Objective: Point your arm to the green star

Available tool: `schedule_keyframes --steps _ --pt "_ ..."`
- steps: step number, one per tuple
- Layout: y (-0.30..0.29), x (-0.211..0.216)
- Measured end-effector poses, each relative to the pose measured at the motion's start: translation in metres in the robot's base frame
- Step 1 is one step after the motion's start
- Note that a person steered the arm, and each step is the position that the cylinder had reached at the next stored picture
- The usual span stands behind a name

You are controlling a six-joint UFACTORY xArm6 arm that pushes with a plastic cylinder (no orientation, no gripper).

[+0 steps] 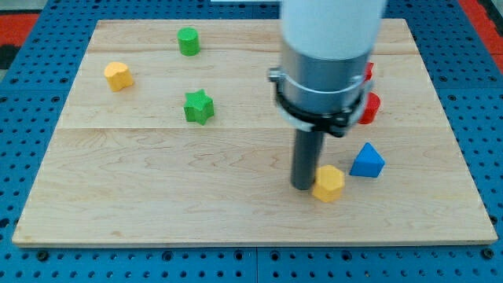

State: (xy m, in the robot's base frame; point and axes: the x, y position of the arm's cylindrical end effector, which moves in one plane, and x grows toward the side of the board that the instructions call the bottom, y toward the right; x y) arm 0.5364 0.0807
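Observation:
The green star point(199, 107) lies on the wooden board point(157, 189), left of centre. My tip point(303, 186) rests on the board at the lower middle right, touching the left side of a yellow hexagonal block point(329, 183). The tip is well to the right of and below the green star. The arm's wide body point(328, 55) hangs above the tip and hides part of the board behind it.
A green cylinder point(188, 41) sits near the top. A yellow block point(118, 75) sits at the upper left. A blue triangle point(367, 161) lies right of the tip. Two red blocks point(370, 108) are partly hidden behind the arm.

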Motion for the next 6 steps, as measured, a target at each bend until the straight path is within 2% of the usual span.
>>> schedule_keyframes --steps 1,2,5,6 --pt "0.052 0.003" --pt "0.054 0.003" --pt "-0.108 -0.020" --pt "-0.123 -0.050"
